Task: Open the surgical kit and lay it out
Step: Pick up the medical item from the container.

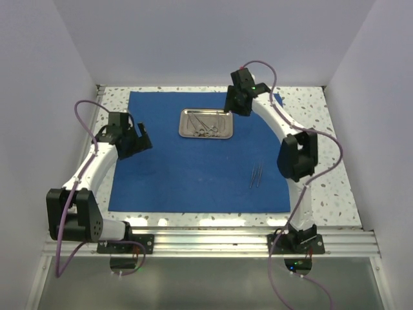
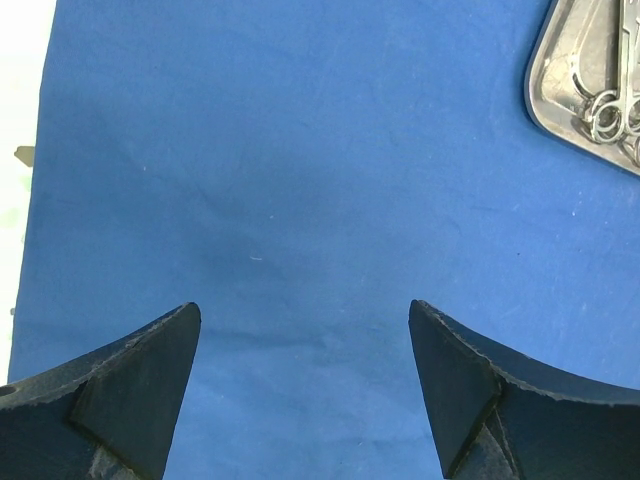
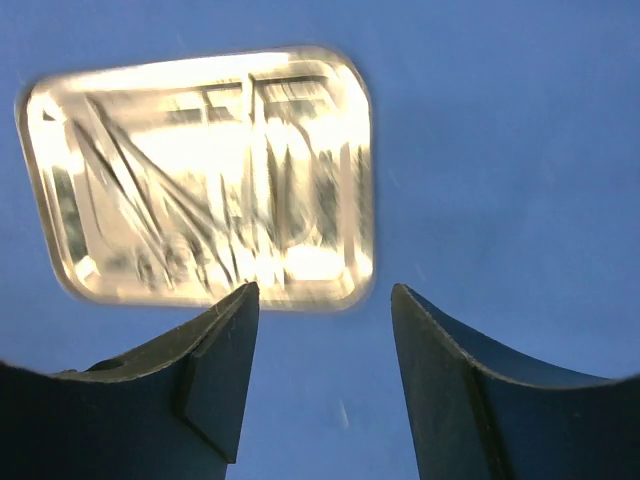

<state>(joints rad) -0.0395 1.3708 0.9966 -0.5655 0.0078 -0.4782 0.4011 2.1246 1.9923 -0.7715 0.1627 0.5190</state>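
**Left arm.** Base at the near-left corner, elbow folded low, forearm reaching up over the left edge of the cloth (image 1: 193, 168). Left gripper (image 1: 132, 143) points down at bare blue fabric. Jaws spread wide, nothing between them, nothing touched; released.

**Right arm.** Base at the near right, arching far forward along the cloth's right side. Right gripper (image 1: 237, 103) hangs just beside the tray's (image 1: 182, 126) far-right corner, above the cloth. Jaws parted, nothing held; closing. In its wrist view the tray (image 3: 60, 270) is blurred and glaring, lying beyond the fingertips (image 3: 240, 300).

**Kit.** Cloth spread flat, covering most of the table (image 1: 322, 187). Tray sits on the cloth's far half, near the middle. Ring-handled instruments (image 1: 205, 124) lie inside it; the left wrist view shows their finger rings (image 2: 605, 115) at one end. Two thin silver tools lie loose on the cloth, near right, well apart from the tray; their kind cannot be told.

**Surroundings.** White speckled table, aluminium rail (image 1: 213, 239) along the near edge, plain pale walls (image 1: 193, 39) on three sides.
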